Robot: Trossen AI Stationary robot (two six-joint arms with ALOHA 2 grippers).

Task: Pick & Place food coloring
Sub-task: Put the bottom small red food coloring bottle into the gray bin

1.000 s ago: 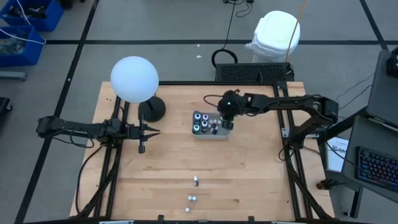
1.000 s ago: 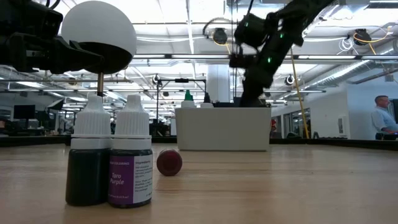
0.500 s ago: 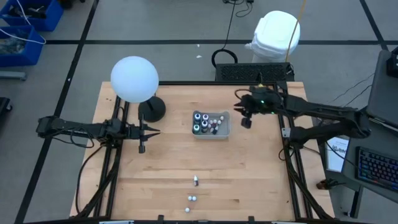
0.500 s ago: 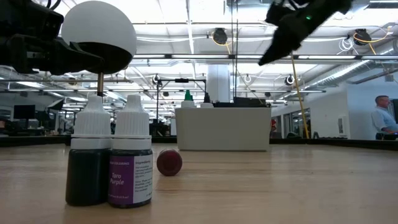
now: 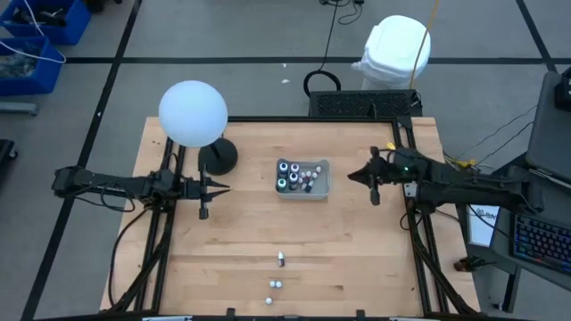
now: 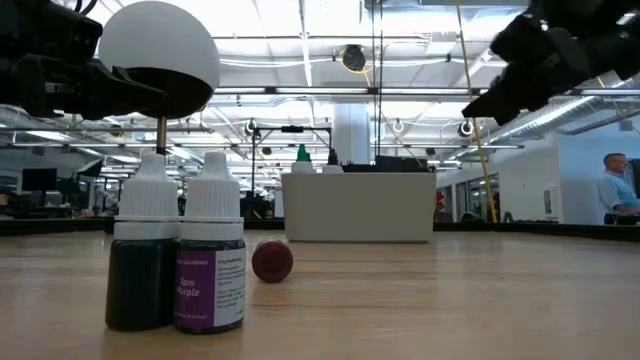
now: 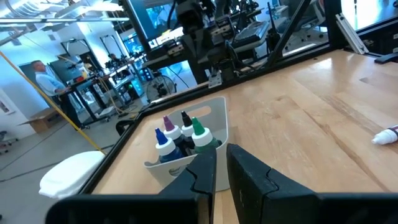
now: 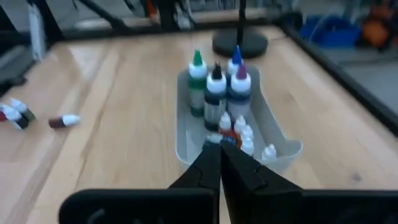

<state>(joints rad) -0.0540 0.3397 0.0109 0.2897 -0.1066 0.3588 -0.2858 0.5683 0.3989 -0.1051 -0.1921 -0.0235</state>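
— How is the table (image 5: 268, 241) seen?

— From straight above in the high view, and from tabletop level in the low view, with two bottles (image 6: 180, 265) very near the lens.

— And the wrist views?

— The grey tray (image 7: 214, 121) is faced from opposite sides, past each arm's fingers (image 8: 219, 168); it is shared with both other views.

A purple label (image 6: 210, 292) is showing on the right-hand one of two small dropper bottles (image 6: 211, 258) standing near the low camera. Its large words are reading "Taro Purple". Smaller print above and beside them is too fine to read. No other writing is legible anywhere.
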